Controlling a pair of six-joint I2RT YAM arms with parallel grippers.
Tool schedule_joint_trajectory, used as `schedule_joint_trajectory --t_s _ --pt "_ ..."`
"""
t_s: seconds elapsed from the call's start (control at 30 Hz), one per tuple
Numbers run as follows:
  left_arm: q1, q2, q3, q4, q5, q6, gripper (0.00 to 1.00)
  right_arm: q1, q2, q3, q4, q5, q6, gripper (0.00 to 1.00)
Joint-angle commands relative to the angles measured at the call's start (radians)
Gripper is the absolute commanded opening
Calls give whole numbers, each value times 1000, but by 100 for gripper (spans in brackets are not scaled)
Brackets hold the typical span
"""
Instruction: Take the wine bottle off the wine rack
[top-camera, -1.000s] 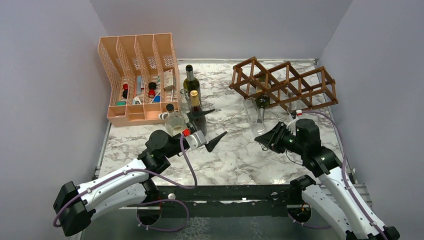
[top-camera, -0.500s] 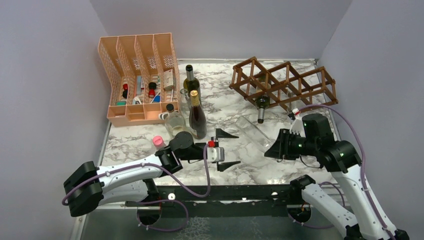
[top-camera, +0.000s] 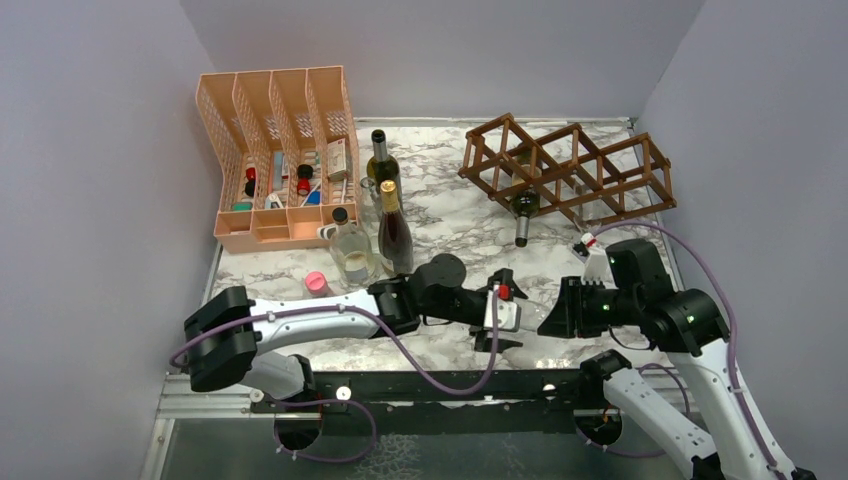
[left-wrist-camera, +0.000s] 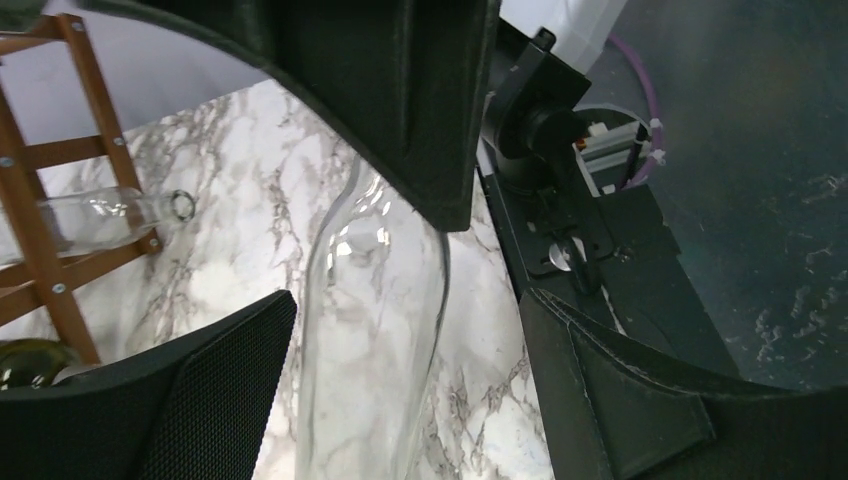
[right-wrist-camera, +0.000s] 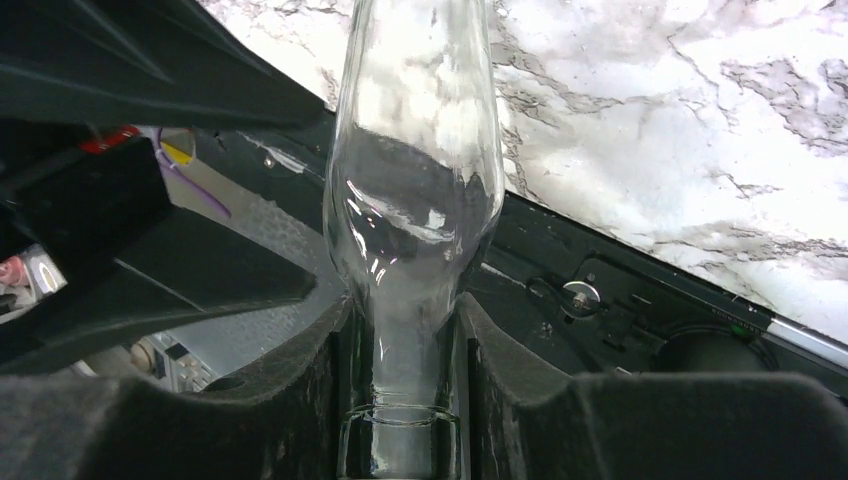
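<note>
The dark brown wooden wine rack (top-camera: 565, 170) stands at the back right, with a green bottle (top-camera: 523, 210) hanging out of a lower cell. It also shows in the left wrist view (left-wrist-camera: 50, 200), holding another clear bottle (left-wrist-camera: 110, 215). My right gripper (top-camera: 558, 305) (right-wrist-camera: 405, 340) is shut on the neck of a clear glass wine bottle (right-wrist-camera: 415, 180), held level over the table's near edge, away from the rack. My left gripper (top-camera: 497, 312) (left-wrist-camera: 405, 330) is open, one jaw on each side of that bottle's body (left-wrist-camera: 375, 330), not touching it.
A peach mesh organizer (top-camera: 275, 150) stands at the back left. Beside it stand a green bottle (top-camera: 381, 165), a dark bottle (top-camera: 394, 232) and a squat clear bottle (top-camera: 349, 245). A pink-capped item (top-camera: 317, 283) sits near them. The black mounting rail (top-camera: 440, 385) runs along the near edge.
My right gripper pulled the clear bottle out from the rack toward the near edge. My left arm swung right across the table and now has its open jaws around the bottle's body.
</note>
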Motion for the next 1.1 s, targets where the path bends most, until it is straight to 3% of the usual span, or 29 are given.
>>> schedule_joint_trajectory --t_s 0.0,0.33,0.6,0.73,0.97,1.07 --pt "-33 69 83 -112 -17 36 88 5 -23 12 23 -75 -32 1" --pt "-58 208 220 -169 -32 44 82 4 -46 9 24 -89 -38 1" --pt "-73 217 245 -177 -178 68 43 6 -50 15 28 -92 -43 2" --pt "-74 134 145 -70 -270 28 24 5 -46 34 34 -63 -36 35" --pt "-74 15 -20 23 -364 -90 15 5 -27 148 68 0 -22 81" --pt "-74 -53 -81 40 -436 -146 14 6 -18 232 58 71 -39 94"
